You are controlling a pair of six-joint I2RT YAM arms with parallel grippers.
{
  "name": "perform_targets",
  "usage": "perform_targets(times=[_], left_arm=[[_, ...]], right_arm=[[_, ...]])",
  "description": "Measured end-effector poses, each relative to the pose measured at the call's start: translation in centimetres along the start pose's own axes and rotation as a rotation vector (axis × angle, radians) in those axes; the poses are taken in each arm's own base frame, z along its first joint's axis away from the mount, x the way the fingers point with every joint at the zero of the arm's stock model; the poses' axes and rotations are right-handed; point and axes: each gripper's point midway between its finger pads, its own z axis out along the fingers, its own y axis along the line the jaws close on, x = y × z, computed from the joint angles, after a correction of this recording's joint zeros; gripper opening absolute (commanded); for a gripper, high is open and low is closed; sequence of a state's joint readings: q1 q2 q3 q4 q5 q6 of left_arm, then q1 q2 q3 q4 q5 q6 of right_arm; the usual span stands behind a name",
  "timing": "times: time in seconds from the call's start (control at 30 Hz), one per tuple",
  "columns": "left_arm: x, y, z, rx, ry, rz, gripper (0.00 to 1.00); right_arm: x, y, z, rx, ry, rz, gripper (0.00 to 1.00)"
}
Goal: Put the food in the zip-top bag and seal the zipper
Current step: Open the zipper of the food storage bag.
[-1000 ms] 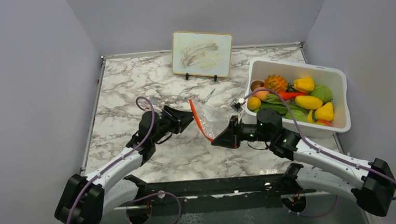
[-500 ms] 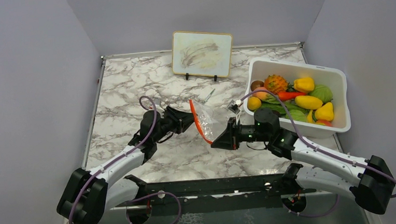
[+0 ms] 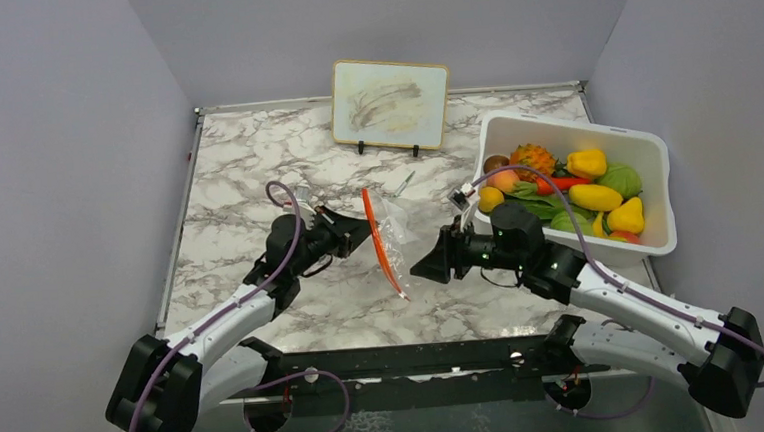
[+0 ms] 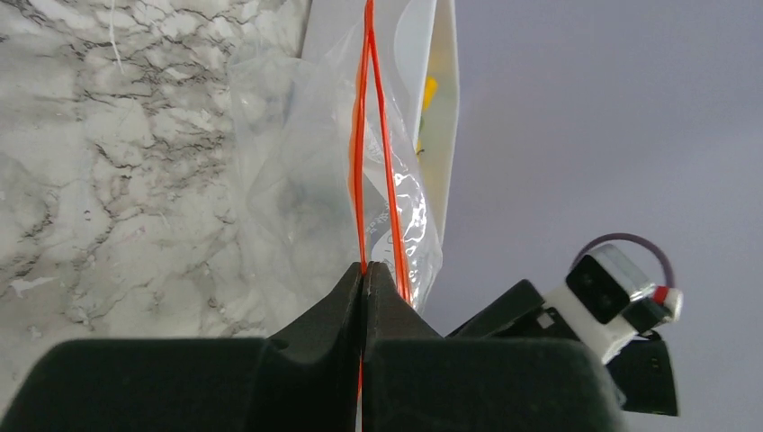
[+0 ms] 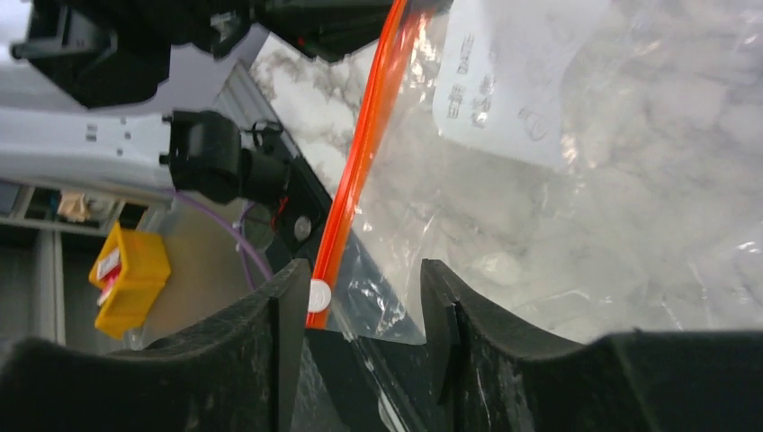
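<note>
left tool (image 4: 364, 272) pressed together, pinching the zipper (image 4: 359, 135) | right tool (image 5: 360, 281) spread, zipper's end free just beyond its fingers | zip-top bag (image 3: 399, 230) empty, between both tools over the surface (image 3: 246, 184) | food (image 3: 592, 195) in white bin (image 3: 578, 127), right of bag

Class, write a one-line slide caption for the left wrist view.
Left gripper pinched shut on the red-orange zipper of the clear zip-top bag, with the marble table behind.
</note>
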State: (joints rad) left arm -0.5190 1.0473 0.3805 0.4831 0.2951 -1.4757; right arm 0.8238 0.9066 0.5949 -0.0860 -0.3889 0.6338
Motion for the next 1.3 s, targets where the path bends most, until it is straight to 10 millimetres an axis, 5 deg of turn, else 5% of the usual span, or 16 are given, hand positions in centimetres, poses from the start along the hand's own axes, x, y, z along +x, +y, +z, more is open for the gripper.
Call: perform_targets(times=[0.17,0.4,0.8,1.03,1.13,1.3], left_arm=[[-0.2,-0.3,0.0,-0.039,0.008,0.116,0.00],[-1.5,-4.1,-0.5,-0.069,-0.028,0.334,0.00],[-1.6,-4.7,-1.4,-0.218,-0.013,0.518,0.00],[-0.8,-3.9,-1.3,-0.247,0.019,0.498,0.00],[-0.6,-4.1,-1.4,-0.241,0.020,0.469,0.00],[-0.2,-4.5,-1.7,-0.214,0.023,0.431,0.00]], right_arm=[[-3.2,0.1,-0.8,0.096,-0.062,-0.013,0.53],[-7.1,1.4,-0.7,0.143,-0.106,-0.008,0.49],[-8.3,2.4,3.5,0.134,-0.035,0.017,0.53],[-6.9,1.8,6.1,0.164,0.019,0.014,0.55],[-5.9,1.2,7.1,0.206,0.038,0.005,0.50],[-5.8,0.2,8.0,0.282,0.019,-0.038,0.20]])
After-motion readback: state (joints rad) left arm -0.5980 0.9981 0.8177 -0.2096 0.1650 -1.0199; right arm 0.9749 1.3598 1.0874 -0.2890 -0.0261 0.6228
